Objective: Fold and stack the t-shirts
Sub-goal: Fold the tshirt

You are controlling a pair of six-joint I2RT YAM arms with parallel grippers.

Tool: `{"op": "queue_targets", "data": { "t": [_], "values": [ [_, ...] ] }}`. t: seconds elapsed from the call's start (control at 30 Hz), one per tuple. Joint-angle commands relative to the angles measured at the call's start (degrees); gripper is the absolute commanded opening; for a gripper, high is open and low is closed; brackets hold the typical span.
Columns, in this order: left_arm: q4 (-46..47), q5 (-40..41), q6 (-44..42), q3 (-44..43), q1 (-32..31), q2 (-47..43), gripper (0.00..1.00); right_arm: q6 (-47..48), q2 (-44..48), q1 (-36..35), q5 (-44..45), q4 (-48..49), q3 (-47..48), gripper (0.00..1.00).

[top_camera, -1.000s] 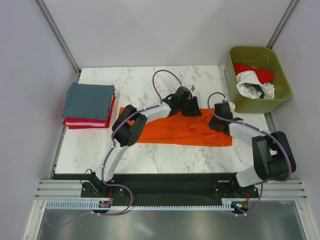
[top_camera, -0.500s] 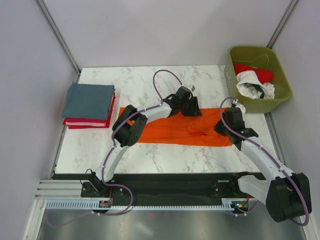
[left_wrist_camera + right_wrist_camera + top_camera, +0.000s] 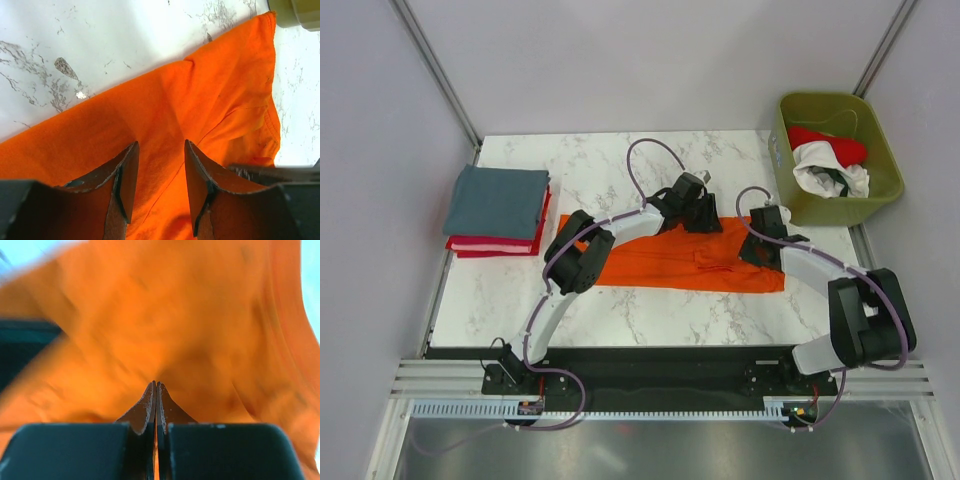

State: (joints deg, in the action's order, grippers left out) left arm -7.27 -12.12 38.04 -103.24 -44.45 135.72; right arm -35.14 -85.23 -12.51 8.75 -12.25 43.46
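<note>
A bright orange t-shirt (image 3: 660, 262) lies folded into a long band across the middle of the marble table (image 3: 590, 160). My left gripper (image 3: 700, 215) is open and low over the shirt's far edge, its two fingers straddling bare orange cloth (image 3: 160, 100); it shows in the left wrist view (image 3: 160, 145). My right gripper (image 3: 761, 246) is at the shirt's right end. In the right wrist view (image 3: 156, 384) its jaws are pressed together with blurred orange cloth creasing towards the tips. A grey-blue t-shirt (image 3: 500, 198) tops a folded stack with red t-shirts (image 3: 495, 245) at the left.
An olive-green bin (image 3: 885, 190) stands at the far right, holding a red t-shirt (image 3: 832, 146) and a white t-shirt with dark print (image 3: 830, 176). Its corner shows in the left wrist view (image 3: 297, 12). Grey walls surround the table.
The right arm swung out to the right half a second ago and has come back to the shirt's right end. The left gripper has stayed in place.
</note>
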Motion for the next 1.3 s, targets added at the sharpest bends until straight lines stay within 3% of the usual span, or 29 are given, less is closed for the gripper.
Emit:
{"op": "queue_targets", "data": {
  "t": [0.0, 0.17, 0.3, 0.4, 0.7, 1.0, 1.27],
  "values": [
    [-0.29, 1.04, -1.21, -2.75, -0.38, 0.24, 0.49, -0.63, 9.16, 0.12, -1.63, -1.01, -5.74, 0.0],
    [-1.25, 2.01, -1.74, -4.51, -0.29, 1.56, 0.49, -4.41, 25.09, 0.12, -2.95, -6.37, -17.0, 0.0],
    [-1.96, 2.36, -2.18, -5.83, -0.38, 2.18, 0.49, -6.7, 35.11, 0.12, -2.44, -10.86, -17.89, 0.0],
    [-1.96, 2.45, -2.88, -6.01, -0.29, 1.13, 0.49, -6.09, 37.42, 0.12, 0.55, -11.13, -15.96, 0.0],
    [-1.87, 3.24, -5.17, -0.92, -0.64, -9.58, 0.5, -2.22, 22.41, 0.21, 7.77, -8.32, -5.15, 0.0],
    [-0.82, 11.93, -5.08, 14.46, -2.22, -23.03, 0.5, -3.8, 10.46, 0.56, 14.26, -3.05, 1.35, 0.0],
    [-6.6, 19.85, -3.69, 20.53, -0.12, -24.98, 0.5, -4.85, 2.71, 0.82, 12.25, 0.21, 0.49, 0.0]
  ]
}}
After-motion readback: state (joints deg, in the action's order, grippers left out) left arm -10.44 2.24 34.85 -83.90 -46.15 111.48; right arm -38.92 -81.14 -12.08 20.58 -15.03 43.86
